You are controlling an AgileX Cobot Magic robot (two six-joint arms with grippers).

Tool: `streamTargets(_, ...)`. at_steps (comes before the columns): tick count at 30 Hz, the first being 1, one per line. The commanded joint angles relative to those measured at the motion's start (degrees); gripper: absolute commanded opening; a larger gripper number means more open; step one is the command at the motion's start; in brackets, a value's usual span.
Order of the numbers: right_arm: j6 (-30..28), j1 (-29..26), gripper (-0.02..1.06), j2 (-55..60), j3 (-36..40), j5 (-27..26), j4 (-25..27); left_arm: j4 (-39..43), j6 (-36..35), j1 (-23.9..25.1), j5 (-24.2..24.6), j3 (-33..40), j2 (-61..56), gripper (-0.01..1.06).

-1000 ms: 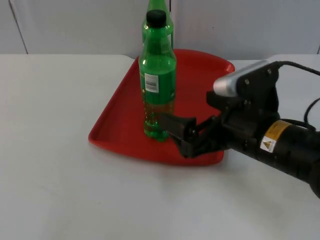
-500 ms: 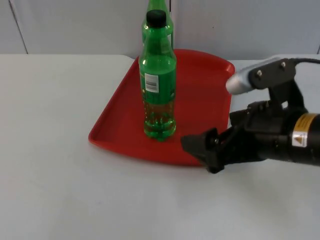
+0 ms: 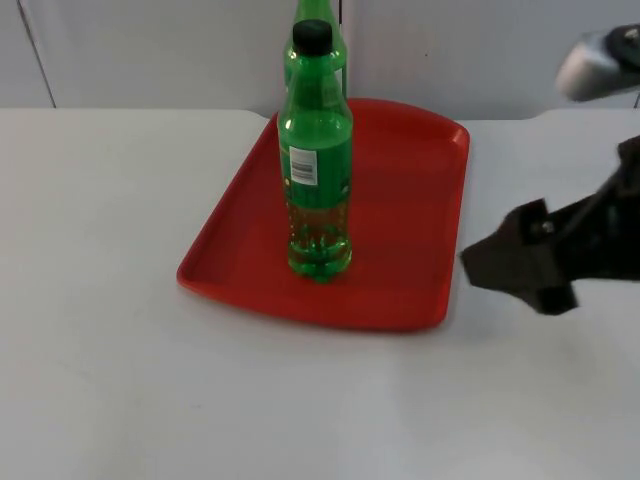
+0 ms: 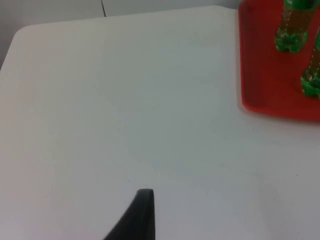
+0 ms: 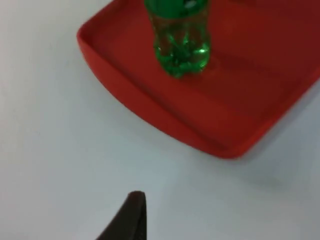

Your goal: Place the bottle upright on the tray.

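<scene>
A green bottle (image 3: pixel 318 170) with a black cap stands upright on the red tray (image 3: pixel 410 180), nothing touching it. A second green bottle (image 3: pixel 335 55) stands upright right behind it on the tray. My right gripper (image 3: pixel 492 268) hovers over the table just past the tray's right edge, open and empty. In the right wrist view the front bottle (image 5: pixel 181 45) and the tray (image 5: pixel 220 115) lie ahead of the black fingertip (image 5: pixel 131 215). The left wrist view has both bottles (image 4: pixel 292 30) on the tray (image 4: pixel 265 65), far from the left arm's fingertip (image 4: pixel 142 215); that arm waits.
White table top (image 3: pixel 110 300) spreads to the left of and in front of the tray. The grey partition wall (image 3: pixel 150 50) closes off the back, just behind the tray's far rim.
My right gripper has drawn back to the right, from beside the front bottle's base to off the tray. The bottle stays standing where it was.
</scene>
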Motion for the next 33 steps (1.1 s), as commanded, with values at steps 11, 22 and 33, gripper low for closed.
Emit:
streamTargets(11, 0.76, -0.01, 1.05, -24.22, 0.29, 18.26, 0.07, 0.07, -0.08, 0.09, -0.10, 0.16, -0.24, 1.05)
streamTargets(22, 0.76, -0.01, 1.05, -45.95, 0.29, 27.37, -0.05, 0.07, -0.08, 0.09, -0.10, 0.16, -0.24, 1.05)
streamTargets(33, -2.90, -0.01, 1.05, -60.15, 0.29, 42.62, -0.16, 0.07, -0.08, 0.09, -0.10, 0.16, -0.24, 1.05)
